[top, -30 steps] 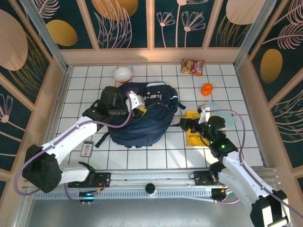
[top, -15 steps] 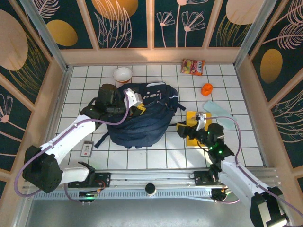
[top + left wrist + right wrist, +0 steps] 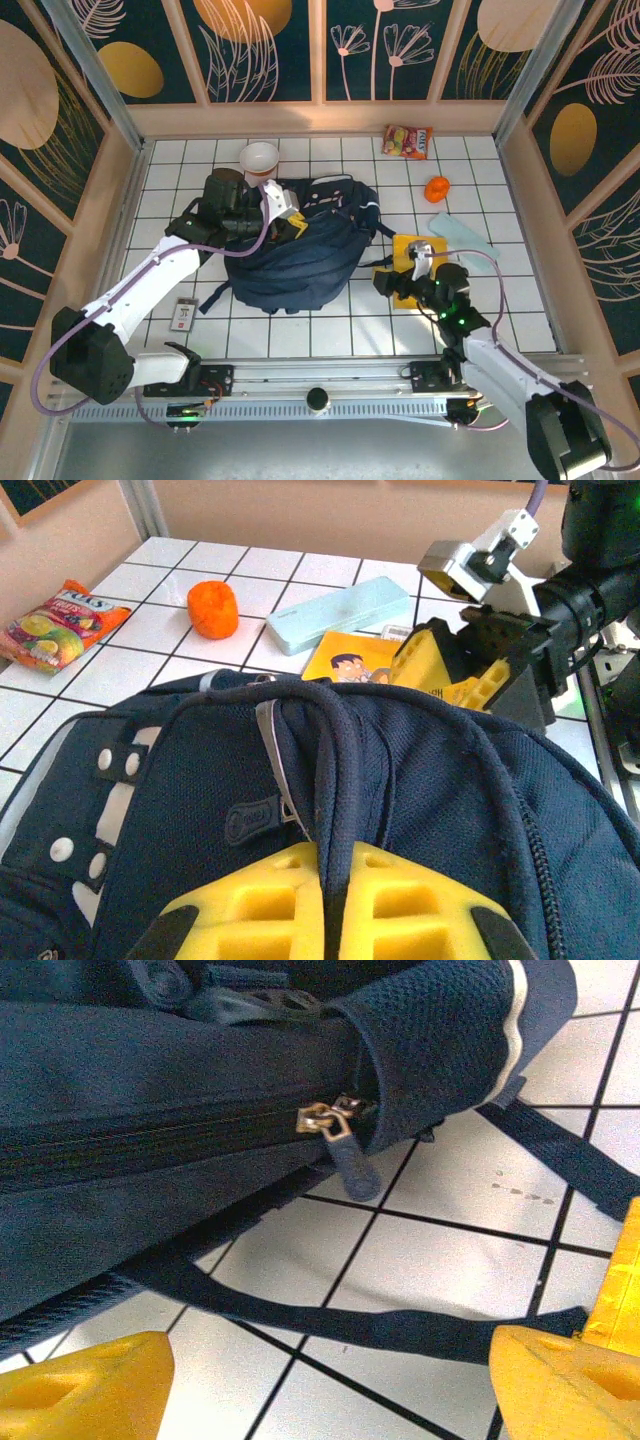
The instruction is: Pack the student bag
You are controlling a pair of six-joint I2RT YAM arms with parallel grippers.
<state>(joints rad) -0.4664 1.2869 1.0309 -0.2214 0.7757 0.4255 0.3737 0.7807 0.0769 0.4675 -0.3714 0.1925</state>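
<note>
A white tiled table, walled by dark flower-patterned panels, carried the student bag just left of centre. The left gripper sat on the bag's upper edge with its yellow fingers pinched together on the carry strap, probably to steady the fabric. The right gripper hung low at the bag's right side, spread wide and holding nothing. It faced the zip pull, seemingly lined up to draw it open. A yellow booklet, pale blue pencil case and orange fruit lay beside the bag, unpacked.
</note>
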